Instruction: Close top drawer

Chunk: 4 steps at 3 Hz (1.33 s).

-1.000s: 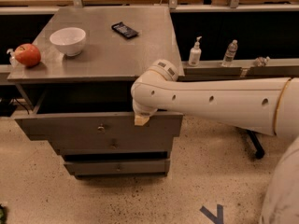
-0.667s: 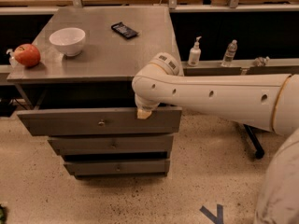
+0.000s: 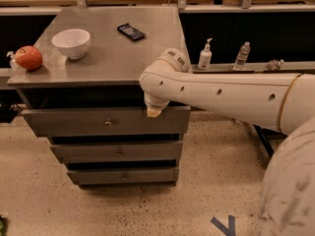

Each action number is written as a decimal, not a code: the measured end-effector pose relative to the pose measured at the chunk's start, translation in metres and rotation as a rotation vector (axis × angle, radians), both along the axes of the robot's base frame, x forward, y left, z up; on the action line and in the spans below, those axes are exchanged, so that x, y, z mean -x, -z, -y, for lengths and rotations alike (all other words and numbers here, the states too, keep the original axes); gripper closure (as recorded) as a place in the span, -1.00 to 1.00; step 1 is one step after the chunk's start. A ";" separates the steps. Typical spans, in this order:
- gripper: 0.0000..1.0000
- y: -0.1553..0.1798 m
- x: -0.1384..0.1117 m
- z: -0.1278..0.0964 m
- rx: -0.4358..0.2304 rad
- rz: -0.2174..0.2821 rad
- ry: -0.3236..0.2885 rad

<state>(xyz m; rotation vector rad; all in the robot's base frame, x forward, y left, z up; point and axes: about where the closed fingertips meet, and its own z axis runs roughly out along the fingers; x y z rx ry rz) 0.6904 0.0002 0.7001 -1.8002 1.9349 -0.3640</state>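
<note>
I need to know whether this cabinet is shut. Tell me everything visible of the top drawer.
The top drawer is wide grey metal, its flat front taller and wider than the two narrower grey fronts below, with a small brassy knob at centre. It sits level beneath the steel countertop, partly pulled out: a dark gap shows above its front, which juts past the lower ones. The tool, a tan tip on the white arm, appears to press its top edge right of the knob.
</note>
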 end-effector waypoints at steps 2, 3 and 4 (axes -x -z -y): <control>0.04 -0.003 0.050 0.000 -0.102 0.054 -0.050; 0.04 -0.017 0.082 0.009 -0.152 0.114 -0.066; 0.38 -0.012 0.105 0.013 -0.174 0.107 -0.085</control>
